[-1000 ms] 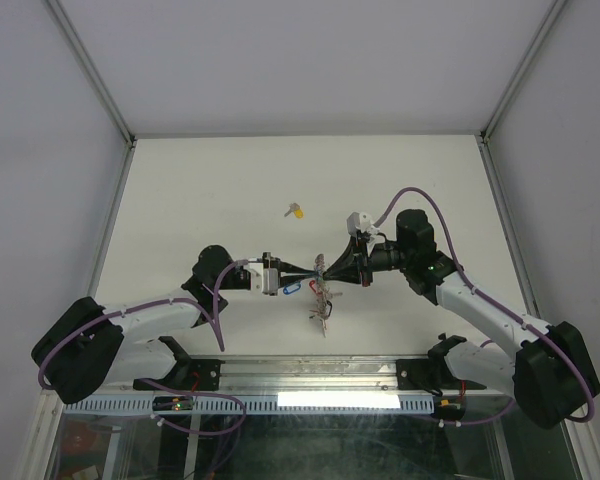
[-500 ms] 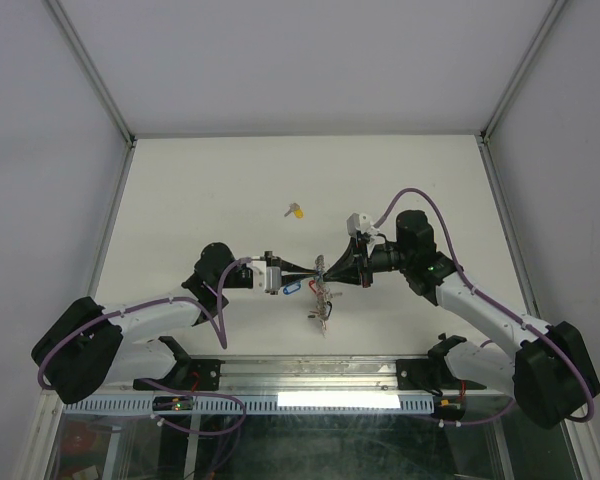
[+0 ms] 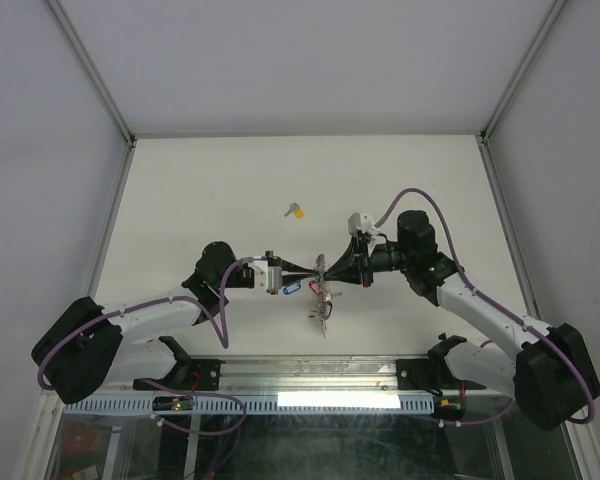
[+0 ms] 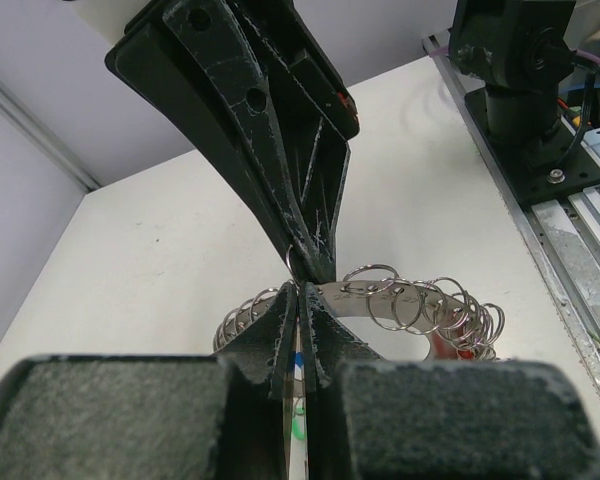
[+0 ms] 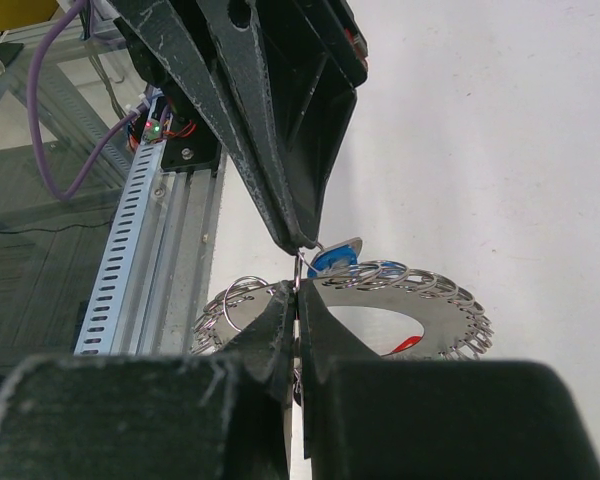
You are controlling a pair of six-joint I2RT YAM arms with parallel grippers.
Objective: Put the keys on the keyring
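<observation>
Pincers meet tip to tip overhead: left pincer (image 3: 314,270), right pincer (image 3: 329,270), keyring (image 3: 322,298) dangling just beneath, yellow-tagged key (image 3: 296,211) well beyond on the desk (image 3: 180,200). Left wrist: pincer pinched tight on the keyring's edge. Right wrist: pincer clamped on the keyring's edge.

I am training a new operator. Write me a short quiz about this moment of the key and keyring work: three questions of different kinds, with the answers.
1. True or false: the left hand and the right hand both stand wide open.
2. Where is the small silver key with a yellow plastic tag? A: in the left hand. B: alone on the white table, beyond both hands. C: in the right hand.
3. Which colour has the plastic tag beside the hands' tips, where they meet at the large silver metal keyring?
Key: 1 false, both are shut; 2 B; 3 blue.
</observation>
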